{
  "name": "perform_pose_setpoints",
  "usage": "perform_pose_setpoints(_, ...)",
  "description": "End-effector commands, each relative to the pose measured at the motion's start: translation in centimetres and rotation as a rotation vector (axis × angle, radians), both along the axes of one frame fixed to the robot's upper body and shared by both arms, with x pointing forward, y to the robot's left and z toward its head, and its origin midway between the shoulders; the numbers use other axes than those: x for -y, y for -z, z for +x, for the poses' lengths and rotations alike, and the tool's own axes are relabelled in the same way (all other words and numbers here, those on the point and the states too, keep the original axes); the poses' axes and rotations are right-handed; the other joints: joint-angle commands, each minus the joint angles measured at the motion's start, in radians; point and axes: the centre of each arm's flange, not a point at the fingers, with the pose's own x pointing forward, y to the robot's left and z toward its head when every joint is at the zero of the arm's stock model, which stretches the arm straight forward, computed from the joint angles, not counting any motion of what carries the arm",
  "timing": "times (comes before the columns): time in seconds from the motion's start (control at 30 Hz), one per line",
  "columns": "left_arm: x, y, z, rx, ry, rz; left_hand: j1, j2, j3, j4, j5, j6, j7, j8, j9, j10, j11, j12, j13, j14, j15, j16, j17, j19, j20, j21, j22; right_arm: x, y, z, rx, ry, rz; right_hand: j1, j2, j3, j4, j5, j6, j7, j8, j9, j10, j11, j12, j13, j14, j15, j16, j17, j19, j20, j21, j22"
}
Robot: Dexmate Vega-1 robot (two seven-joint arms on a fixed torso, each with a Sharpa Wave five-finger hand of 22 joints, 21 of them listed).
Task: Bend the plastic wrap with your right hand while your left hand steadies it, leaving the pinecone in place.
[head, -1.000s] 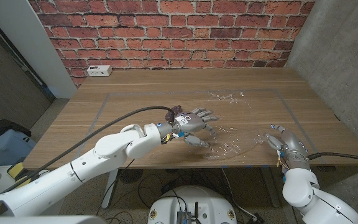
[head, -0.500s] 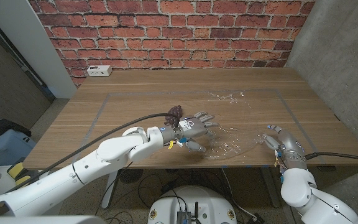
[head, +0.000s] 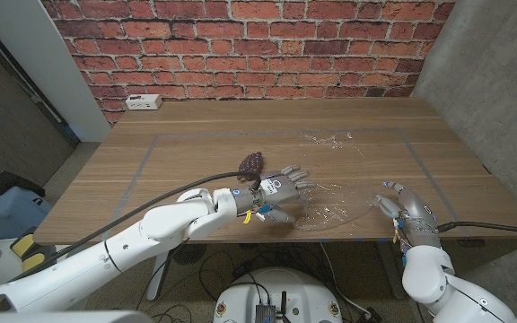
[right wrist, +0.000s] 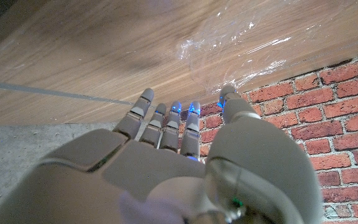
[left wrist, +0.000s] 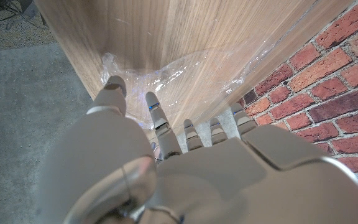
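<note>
A sheet of clear plastic wrap [head: 339, 179] lies crumpled on the right half of the wooden table [head: 196, 144], reaching to its front edge. The dark pinecone [head: 251, 163] sits just left of the wrap. My left hand [head: 281, 190] is in front of the pinecone, fingers spread over the wrap's left edge; whether it presses down I cannot tell. My right hand [head: 406, 212] stands at the wrap's right front edge, fingers apart, holding nothing. The left wrist view shows the left hand [left wrist: 166, 168] above the wrap [left wrist: 166, 68]. The right wrist view shows the right hand [right wrist: 166, 168] near the wrap [right wrist: 229, 43].
A white power strip [head: 142, 101] lies at the table's back left, under the brick wall [head: 258, 45]. Grey tape lines [head: 142, 161] mark a rectangle on the tabletop. The table's front edge runs close under both hands.
My left hand has slid toward the front edge and a little right, uncovering the pinecone, which stays put. My right hand has shifted slightly left toward the wrap.
</note>
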Motion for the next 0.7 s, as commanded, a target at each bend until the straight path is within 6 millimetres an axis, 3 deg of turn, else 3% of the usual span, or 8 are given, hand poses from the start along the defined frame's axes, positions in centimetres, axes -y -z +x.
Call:
perform_pose_setpoints(0.03,0.19,1.00,-0.35,0.004,0.001,0.032,0.015,-0.002,0.003,0.002,0.009,0.016,0.000,0.005,0.002,0.004,-0.005,-0.001,0.002,0.003,-0.001,0.000,0.003,0.006,0.004,-0.004,0.003,-0.33,0.12,-0.81,0.014,0.017,0.007,0.015,0.001,-0.006,-0.003,-0.001,0.008,-0.001,-0.001,0.003,0.006,0.001,0.001,0.003,0.009,-0.004,0.006,0.003,0.011,0.000,-0.004,0.006)
perform_pose_setpoints(0.7,-0.18,1.56,-0.19,0.022,-0.004,0.091,0.067,0.000,0.003,0.006,0.008,-0.020,-0.002,-0.028,0.002,0.010,-0.011,-0.006,0.002,0.012,-0.018,0.000,0.003,0.044,-0.006,-0.014,0.003,-0.75,0.29,-0.62,0.004,-0.004,0.025,0.020,0.006,-0.013,0.002,-0.002,0.012,-0.002,-0.005,0.004,0.007,-0.003,-0.003,0.003,0.010,-0.006,0.004,0.005,0.011,-0.004,-0.007,0.006)
